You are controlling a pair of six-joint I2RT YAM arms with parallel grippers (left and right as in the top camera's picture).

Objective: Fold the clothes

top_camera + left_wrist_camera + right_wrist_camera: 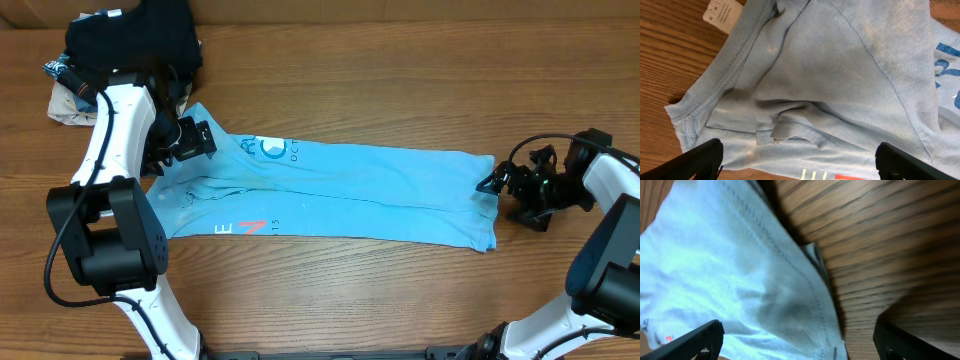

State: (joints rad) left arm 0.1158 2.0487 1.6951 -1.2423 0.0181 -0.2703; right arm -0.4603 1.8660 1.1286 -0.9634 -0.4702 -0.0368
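Judged roughly halfway: lengthwise folding apparently done, with the T-shirt [340,190] lying flat on the bench [350,90] as a long narrow band running left to right across the middle, sides turned in over the centre. Left to do, by the look of it: bringing one end over the other, perhaps twice, to make a compact packet. No sign yet of any crosswise fold. Light sky-blue soft cotton, thin and limp, with shallow creases along the band and overlapping layers bunched near the ribbed collar [725,55] at the left end, a small white label [720,12] poking out there. Small print [272,150] on the far side close to the collar, red and white lettering [245,228] along the near edge. Stitched hem [815,280] at the right end, slightly lifted off the wood in the right wrist view. Left gripper [190,140] spread wide just above the collar end, holding nothing. Right gripper [497,183] likewise spread wide at the hem end, gripping nothing. Beyond the left end, at the far left, a dark pile [135,35] of other garments, apart from the shirt.
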